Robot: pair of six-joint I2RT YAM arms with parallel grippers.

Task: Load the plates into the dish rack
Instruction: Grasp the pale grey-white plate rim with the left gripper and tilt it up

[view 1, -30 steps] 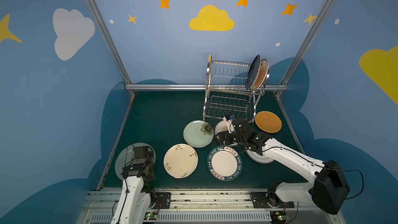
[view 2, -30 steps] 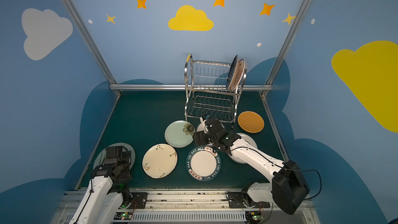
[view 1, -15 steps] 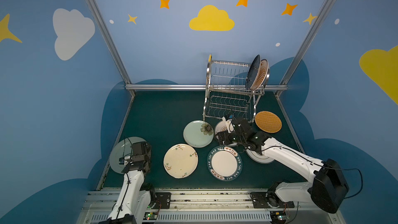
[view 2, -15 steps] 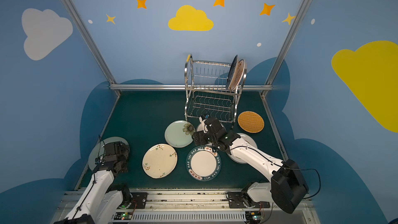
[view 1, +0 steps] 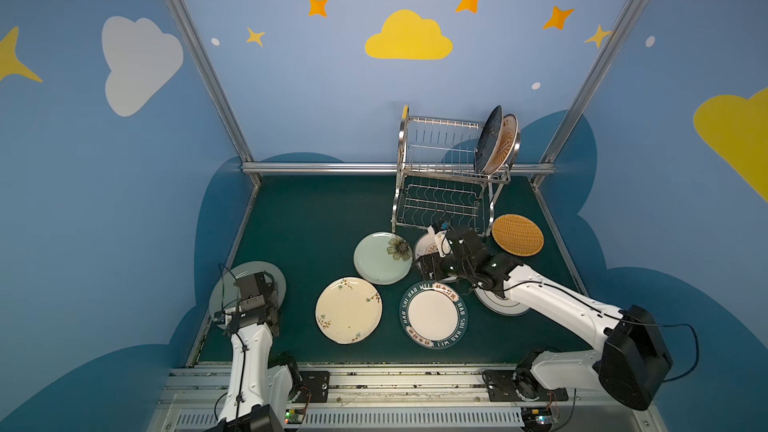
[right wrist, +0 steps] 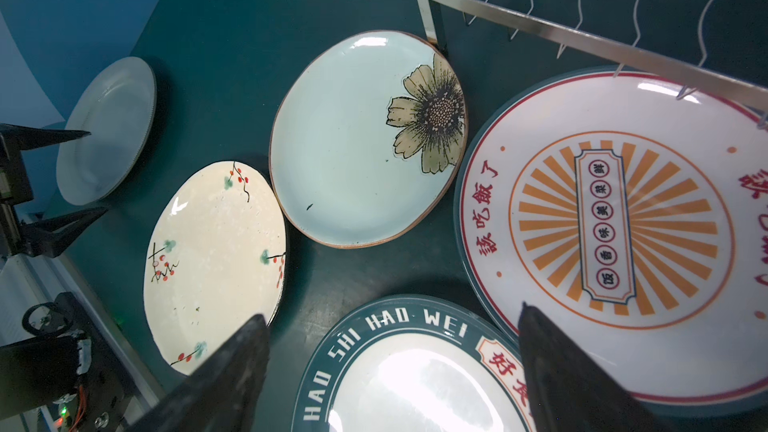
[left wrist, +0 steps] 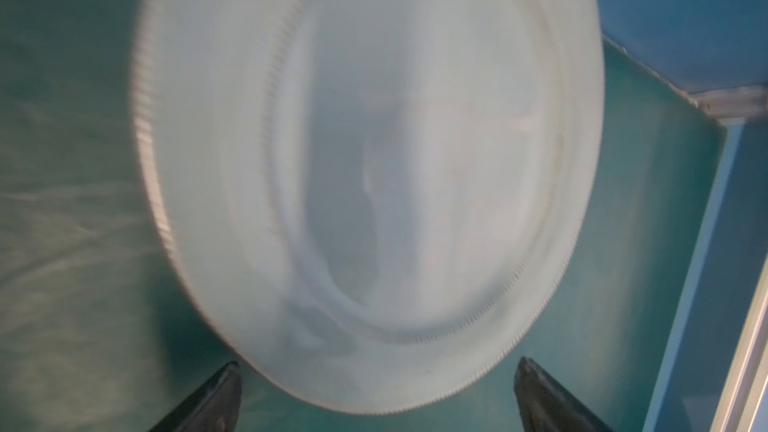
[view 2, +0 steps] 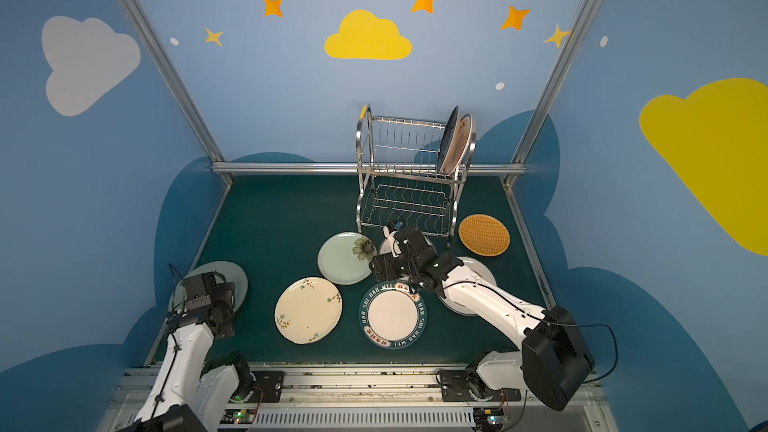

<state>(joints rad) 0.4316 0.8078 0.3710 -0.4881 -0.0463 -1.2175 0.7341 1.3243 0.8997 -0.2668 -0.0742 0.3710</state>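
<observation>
The steel dish rack (view 1: pixel 449 184) stands at the back with a navy plate (view 1: pixel 487 141) and an orange-patterned plate (view 1: pixel 506 145) upright in its upper tier. Flat on the mat lie the cream blossom plate (view 1: pixel 348 310), pale green flower plate (view 1: pixel 380 257), teal lettered plate (view 1: pixel 433 314), orange sunburst plate (right wrist: pixel 615 218) and orange woven plate (view 1: pixel 517 234). My right gripper (right wrist: pixel 390 313) hangs open above the teal lettered plate's rim, beside the sunburst plate. My left gripper (left wrist: pixel 378 367) is open over the near rim of a pale grey plate (left wrist: pixel 374 139) at the front left.
A white plate (view 1: pixel 500 305) lies partly under my right arm. Metal frame rails (view 1: pixel 324 167) edge the green mat (view 1: pixel 316 218) at the back and sides. The rack's lower shelf (right wrist: pixel 623 14) sits close above the sunburst plate.
My left gripper has shifted a little left and farther back over the pale grey plate; its view is blurred. The right arm has stayed still.
</observation>
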